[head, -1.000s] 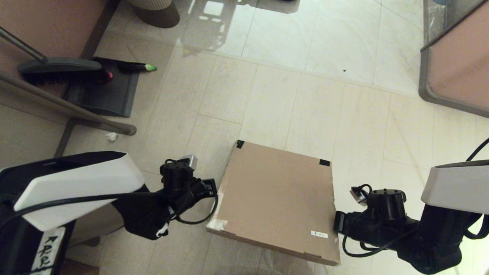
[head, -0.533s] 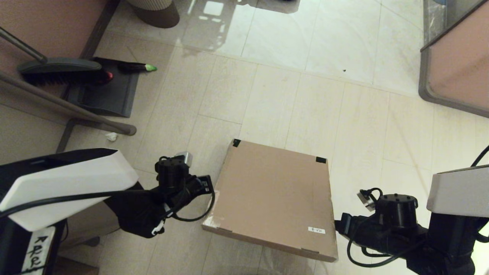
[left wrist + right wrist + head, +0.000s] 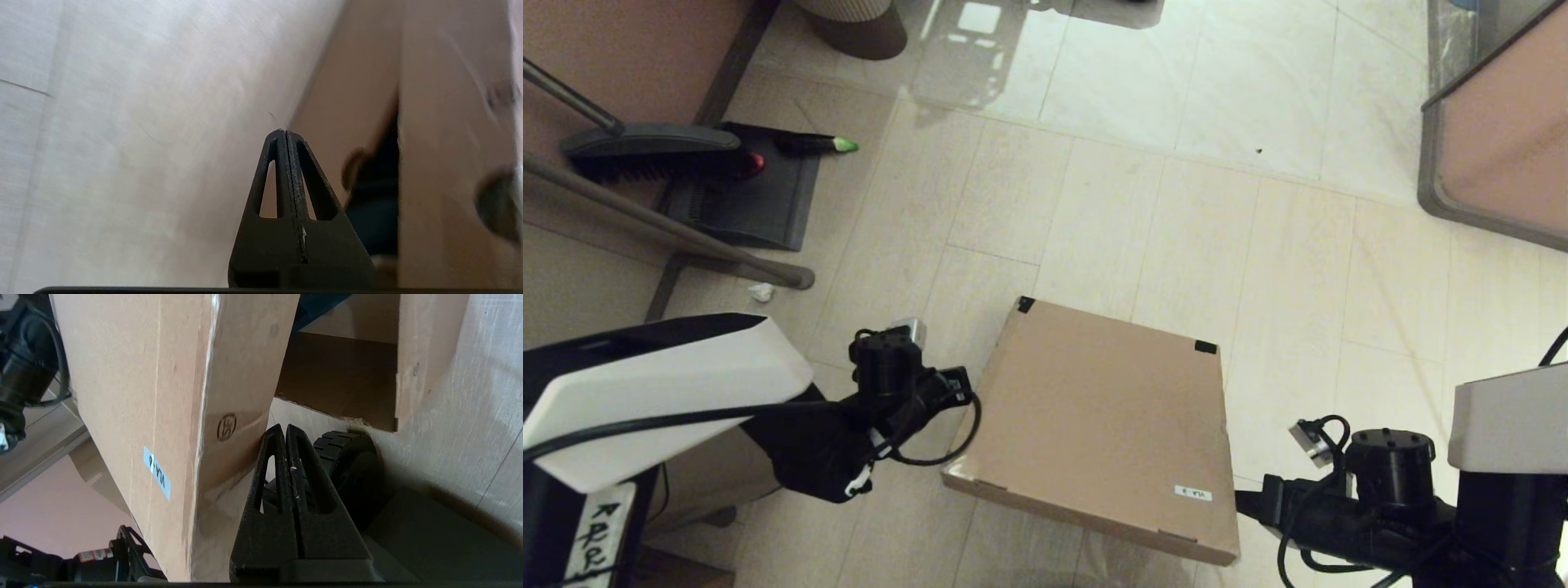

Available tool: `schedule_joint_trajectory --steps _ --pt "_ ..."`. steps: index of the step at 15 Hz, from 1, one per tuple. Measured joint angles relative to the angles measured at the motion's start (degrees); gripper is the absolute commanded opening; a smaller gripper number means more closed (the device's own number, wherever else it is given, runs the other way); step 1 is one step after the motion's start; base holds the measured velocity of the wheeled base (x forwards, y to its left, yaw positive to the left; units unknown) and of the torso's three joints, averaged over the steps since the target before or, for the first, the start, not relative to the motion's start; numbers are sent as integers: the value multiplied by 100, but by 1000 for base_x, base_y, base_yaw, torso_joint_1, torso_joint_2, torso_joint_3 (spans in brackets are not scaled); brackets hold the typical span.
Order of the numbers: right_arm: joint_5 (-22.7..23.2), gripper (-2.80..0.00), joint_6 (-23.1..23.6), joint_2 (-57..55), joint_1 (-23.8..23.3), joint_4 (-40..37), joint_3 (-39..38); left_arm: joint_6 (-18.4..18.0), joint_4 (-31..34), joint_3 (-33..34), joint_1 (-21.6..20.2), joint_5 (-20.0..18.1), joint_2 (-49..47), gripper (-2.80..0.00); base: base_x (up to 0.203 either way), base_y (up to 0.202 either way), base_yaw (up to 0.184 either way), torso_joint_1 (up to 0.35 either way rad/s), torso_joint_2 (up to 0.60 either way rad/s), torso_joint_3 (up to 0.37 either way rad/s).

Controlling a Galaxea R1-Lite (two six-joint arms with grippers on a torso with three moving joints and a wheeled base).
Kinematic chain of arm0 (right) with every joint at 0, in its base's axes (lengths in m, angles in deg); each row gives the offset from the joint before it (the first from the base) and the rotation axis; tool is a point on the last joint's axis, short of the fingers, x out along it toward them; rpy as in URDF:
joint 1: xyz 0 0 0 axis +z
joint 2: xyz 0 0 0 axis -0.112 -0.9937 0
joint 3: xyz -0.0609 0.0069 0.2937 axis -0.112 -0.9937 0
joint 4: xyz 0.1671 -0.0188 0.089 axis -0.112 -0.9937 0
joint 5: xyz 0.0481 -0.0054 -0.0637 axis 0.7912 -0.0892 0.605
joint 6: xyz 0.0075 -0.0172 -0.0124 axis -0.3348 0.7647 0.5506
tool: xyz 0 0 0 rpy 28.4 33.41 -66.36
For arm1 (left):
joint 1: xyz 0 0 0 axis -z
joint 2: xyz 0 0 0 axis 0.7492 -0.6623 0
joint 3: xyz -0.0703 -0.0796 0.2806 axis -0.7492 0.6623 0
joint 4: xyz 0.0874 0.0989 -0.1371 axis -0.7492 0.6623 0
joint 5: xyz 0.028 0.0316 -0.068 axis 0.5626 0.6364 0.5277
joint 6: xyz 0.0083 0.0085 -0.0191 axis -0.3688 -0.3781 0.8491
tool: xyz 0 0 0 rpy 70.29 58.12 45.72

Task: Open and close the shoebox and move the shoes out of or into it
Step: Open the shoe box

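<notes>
The shoebox [image 3: 1098, 425] is seen on the tiled floor [image 3: 1160, 180], its lid lifted at the near edge, so that a gap into the box is shown in the right wrist view. The left claw [image 3: 286, 136] is pressed shut and empty, just beside the shoebox's left side. The right claw [image 3: 284, 430] is likewise shut on nothing, its tip set under the raised lid at the shoebox's near right corner, below the white label [image 3: 1192, 493].
</notes>
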Motion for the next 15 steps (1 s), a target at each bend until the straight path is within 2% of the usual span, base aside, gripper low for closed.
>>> schedule_joint_trajectory --steps 2,15 --pt "-2 -280 11 3 11 0 11 28 -2 -105 -76 122 27 -280 0 0 0 0 0 0" --pt "-43 -280 96 19 271 -9 119 467 221 -123 -211 205 1030 -280 0 0 0 0 0 0"
